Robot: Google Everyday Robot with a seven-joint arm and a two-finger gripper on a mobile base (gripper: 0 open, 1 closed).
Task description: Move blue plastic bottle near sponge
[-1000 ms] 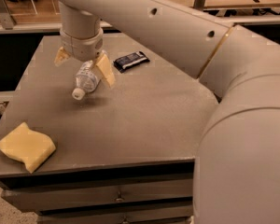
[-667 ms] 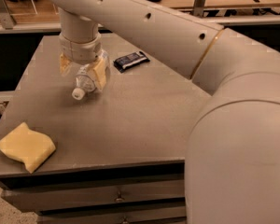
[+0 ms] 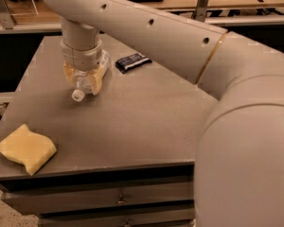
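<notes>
Clamping low over table (image 3: 146,122), upper left of frame: gripper (image 3: 84,81), yellowish pads (image 3: 100,76) pressed against both sides of blue plastic bottle (image 3: 82,89). Bottle lying on tabletop between pads, white cap (image 3: 77,96) poking out toward lower left. Sponge (image 3: 26,148) at lower-left table corner, well apart from bottle. Dark blue snack wrapper (image 3: 132,62) flat on table, just right of gripper. Arm (image 3: 146,27) sweeping in from right, filling right side of frame.

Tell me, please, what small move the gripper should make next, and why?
Probably firm up its hold on the blue plastic bottle: the gripper is down around it on the table, while the sponge lies well apart at the near-left corner.
</notes>
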